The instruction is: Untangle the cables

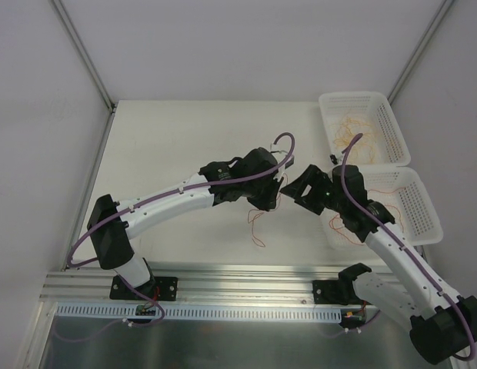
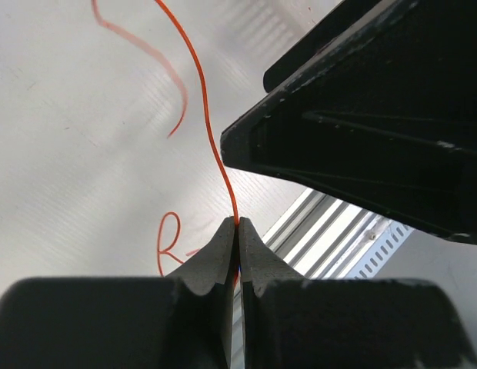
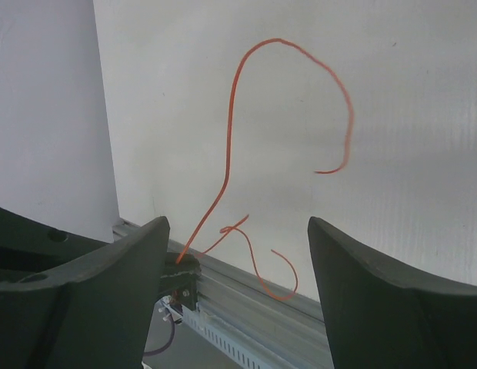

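Two arms meet over the middle of the white tabletop [image 1: 185,138] in the top view, with the left tool [image 1: 272,192] and the right tool [image 1: 295,187] almost nose to nose. A thin red-orange cable [image 1: 258,223] hangs in curls just below the left tool. At the right edge stand two white baskets. The far basket [image 1: 385,115] holds pale yellow-orange cables [image 1: 348,131]. The near basket [image 1: 425,207] holds red-orange strands [image 1: 381,206] and is partly hidden by the right arm.

From the left wrist, the left tool [image 2: 237,231] is pressed together, its pads pinching the red-orange cable [image 2: 211,131] at the very tips. From there the cable bends up across the view. The dark body of the right tool [image 2: 361,138] fills the upper right, close by.

From the right wrist, the right tool [image 3: 238,231] stands wide and holds nothing, one of its fingers [image 3: 108,284] at each side of the view. The red-orange cable [image 3: 232,115] rises between them from the tip of the left tool [image 3: 185,273], arcs over and ends in a hook, with smaller curls low near the tabletop's edge.
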Tool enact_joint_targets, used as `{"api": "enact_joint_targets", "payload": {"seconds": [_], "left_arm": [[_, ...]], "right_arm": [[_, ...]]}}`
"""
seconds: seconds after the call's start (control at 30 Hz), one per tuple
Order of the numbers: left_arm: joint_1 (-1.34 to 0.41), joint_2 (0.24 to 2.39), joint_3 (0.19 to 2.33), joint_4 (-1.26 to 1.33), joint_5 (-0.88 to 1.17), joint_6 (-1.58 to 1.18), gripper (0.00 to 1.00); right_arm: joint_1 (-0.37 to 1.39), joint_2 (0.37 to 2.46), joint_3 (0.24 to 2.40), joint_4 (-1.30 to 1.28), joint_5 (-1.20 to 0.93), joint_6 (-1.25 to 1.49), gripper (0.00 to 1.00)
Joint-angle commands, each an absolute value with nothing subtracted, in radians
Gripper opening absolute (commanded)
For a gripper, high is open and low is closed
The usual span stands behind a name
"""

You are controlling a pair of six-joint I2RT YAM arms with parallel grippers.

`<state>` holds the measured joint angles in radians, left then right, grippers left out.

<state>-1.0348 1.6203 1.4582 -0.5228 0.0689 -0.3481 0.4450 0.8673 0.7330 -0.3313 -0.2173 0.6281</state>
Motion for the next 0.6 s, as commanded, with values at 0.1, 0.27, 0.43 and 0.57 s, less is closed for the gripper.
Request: {"api": "enact_joint_targets", "payload": {"seconds": [0.1,0.27,0.43,0.57], "left_arm": [[-1.046,1.628,1.506,-0.515,0.097,-0.351,0.00],[-1.057,1.629,1.496,-0.505,0.100,-0.345,0.00],[-1.057,1.620,1.489,-0.489,0.087,-0.342,0.00],[-1.057,1.611,1.480,-0.486,0.074,-0.336,0.00]], "right_arm": [[0.472,0.917,0.742,-0.232,-0.236,0.695,0.74],[0.505,0.960,0.764,-0.206,-0.227,0.687,0.70],[0.528,1.000,0.776,-0.193,-0.219,0.687,0.52],[0.538,0.996,0.779,-0.205,-0.203,0.686,0.31]]}}
